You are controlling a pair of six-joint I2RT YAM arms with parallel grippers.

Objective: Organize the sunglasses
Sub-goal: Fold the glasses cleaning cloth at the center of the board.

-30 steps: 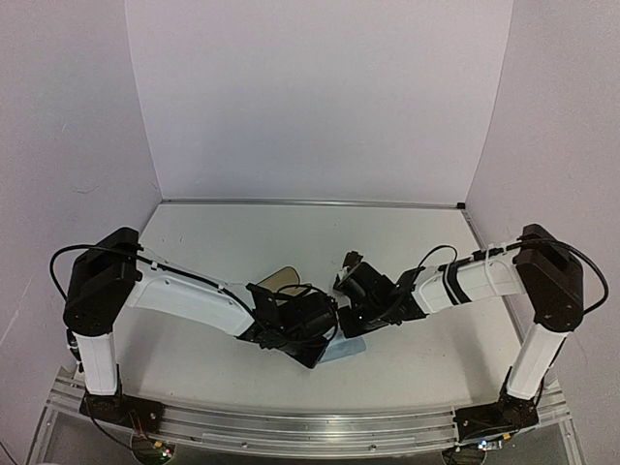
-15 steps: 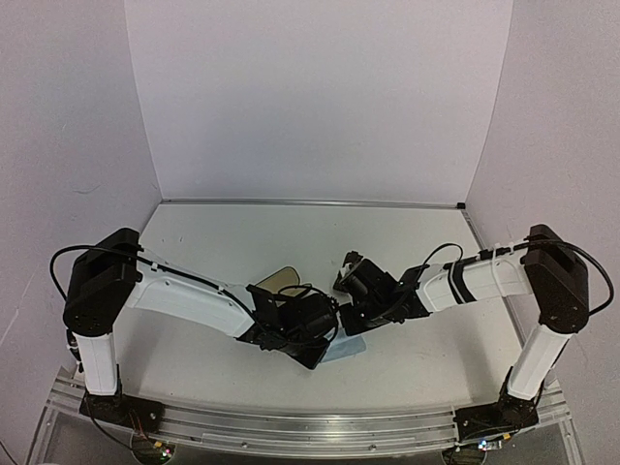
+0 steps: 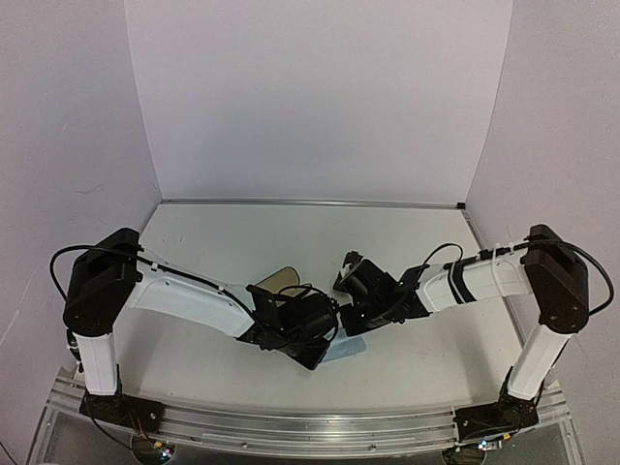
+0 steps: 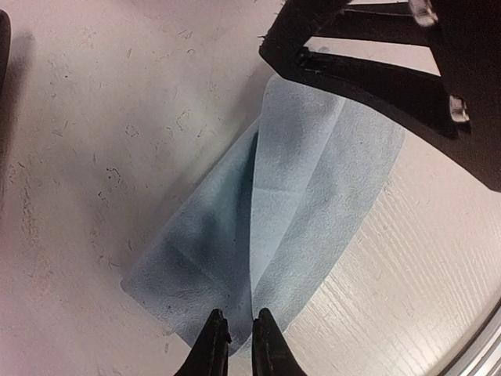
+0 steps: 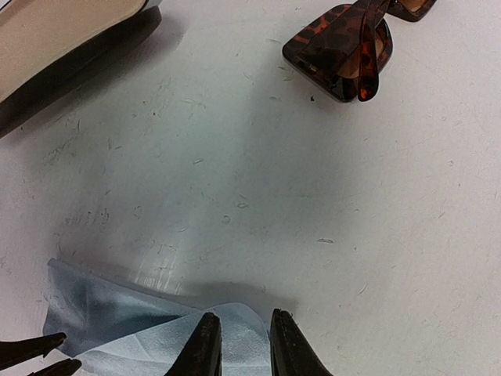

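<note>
The sunglasses (image 5: 344,51) lie folded on the table (image 5: 235,172), near the case (image 5: 55,39) and well apart from both grippers. The left gripper (image 4: 239,315) and right gripper (image 5: 243,319) each pinch the blue cloth (image 4: 305,180) (not the glasses). They look light, stiff and slippery, with lenses that scratch easily; better to take them across the folded frame.

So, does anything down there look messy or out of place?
The blue cloth is rumpled, one flap folded over itself, pinched at opposite ends by the left hand and the right hand. The sunglasses lie folded outside the open case. Nothing looks broken or spilled.
</note>
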